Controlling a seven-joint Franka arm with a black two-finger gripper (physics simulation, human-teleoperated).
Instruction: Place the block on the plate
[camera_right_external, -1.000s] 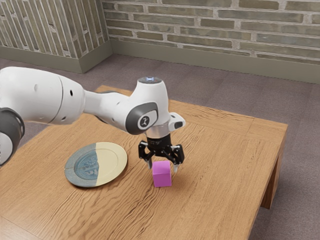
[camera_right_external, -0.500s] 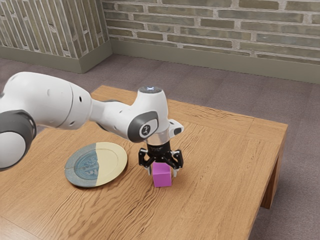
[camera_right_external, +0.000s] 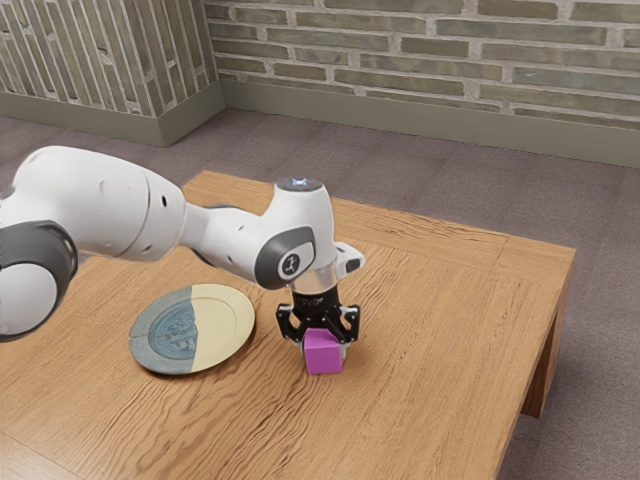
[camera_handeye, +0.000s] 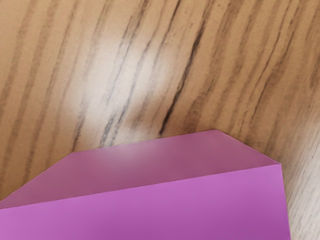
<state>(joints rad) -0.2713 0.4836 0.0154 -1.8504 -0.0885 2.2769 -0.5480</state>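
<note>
A smooth, square-edged magenta block (camera_right_external: 323, 358) stands on the streaky-grained wooden worktop (camera_right_external: 450, 330), held between the jaws of the black gripper (camera_right_external: 324, 351). To the exterior view's left lies a round, rimmed plate (camera_right_external: 225, 325), half cream, half mottled blue-grey with unreadable markings.

The magenta block (camera_right_external: 323, 353), gripped, sits upright on the worktop (camera_right_external: 430, 380); the round plate (camera_right_external: 225, 322), half blue-grey, half cream, lies flat nearby.
</note>
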